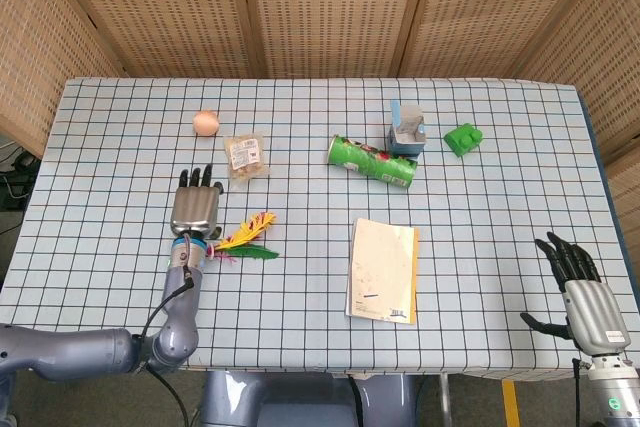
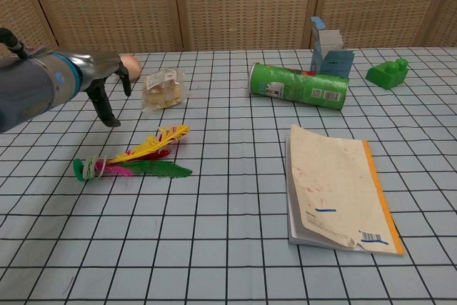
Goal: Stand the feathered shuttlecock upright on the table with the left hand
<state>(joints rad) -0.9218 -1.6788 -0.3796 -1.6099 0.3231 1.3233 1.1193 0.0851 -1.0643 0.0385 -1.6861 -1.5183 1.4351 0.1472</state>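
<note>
The feathered shuttlecock (image 1: pixel 247 238) lies on its side on the checked tablecloth, yellow, pink and green feathers fanning to the right, its green base (image 2: pixel 81 170) pointing left. My left hand (image 1: pixel 197 206) hovers just left of and behind it, palm down, fingers stretched forward and apart, holding nothing. In the chest view the left hand's fingers (image 2: pixel 108 107) hang above the cloth, behind the shuttlecock (image 2: pixel 136 161) and not touching it. My right hand (image 1: pixel 581 285) is open near the table's front right corner, far from the shuttlecock.
An egg (image 1: pixel 206 122) and a wrapped snack (image 1: pixel 245 156) lie behind the left hand. A green can (image 1: pixel 372 161) lies on its side mid-table, with an open blue carton (image 1: pixel 407 129) and a green block (image 1: pixel 463 137) beyond. A notebook (image 1: pixel 382 269) lies right of the shuttlecock.
</note>
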